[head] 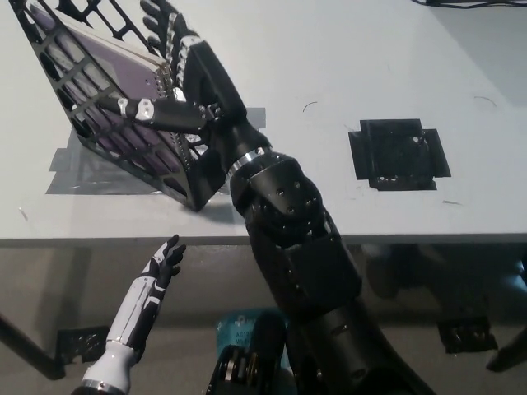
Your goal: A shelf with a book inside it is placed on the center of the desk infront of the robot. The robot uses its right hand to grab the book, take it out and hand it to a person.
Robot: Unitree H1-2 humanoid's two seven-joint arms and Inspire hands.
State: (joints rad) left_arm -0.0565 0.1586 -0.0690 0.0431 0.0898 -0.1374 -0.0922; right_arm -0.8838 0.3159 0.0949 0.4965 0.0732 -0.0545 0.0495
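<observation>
Closest in, below the front edge of the table (329, 210), the white left hand (161, 267) hangs idle at the lower left, holding nothing, its fingers (172, 248) straight and a little apart, pointing up toward the table's edge. From the lower right the thick black right arm (288, 222) rises over the edge and leans in to the left.

Just past the edge, strips of grey tape (90, 174) lie flat on the pale tabletop under the black lattice shelf (99, 136), which stands tilted, its low corner near the front of the table and its upper part running off the top left of the view. Off to the right, well apart from the shelf, a square patch of black tape (398, 154) is stuck to the surface.

Inside the shelf sits the book (103, 74), a purple spiral-bound one, leaning with the frame, its wire spine along the right side. The right hand (169, 78) is at that spine edge: the thumb lies across the near lattice face over the cover, and the fingers (163, 25) spread upward behind the book's far side. The hand brackets the book, but it is not actually squeezing it.

Farthest back, a dark cable (465, 3) crosses the top right corner.
</observation>
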